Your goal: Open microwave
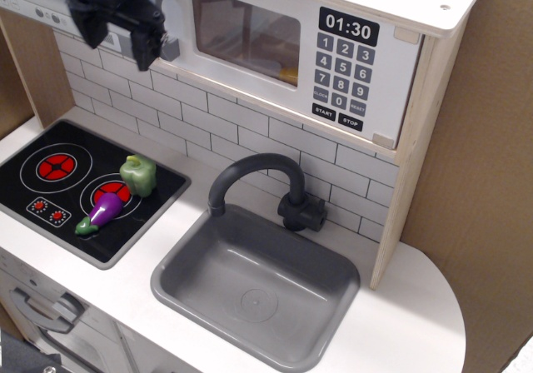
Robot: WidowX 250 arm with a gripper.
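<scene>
The microwave [291, 44] door looks closed. The end effector [121, 36], fingers spread open, hangs beside its handle [171, 23], so grasping and pulling remain

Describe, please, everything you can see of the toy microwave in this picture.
The microwave is a white, painted-wood toy built under the top shelf, above the tiled backsplash. Its door has a clear window showing something yellow inside, and it looks shut. On the right is a black display reading 01:30 over a grey number keypad with START and STOP keys. A grey handle shows at the door's left edge. The black gripper hangs just left of it, fingers apart; contact cannot be told.
</scene>
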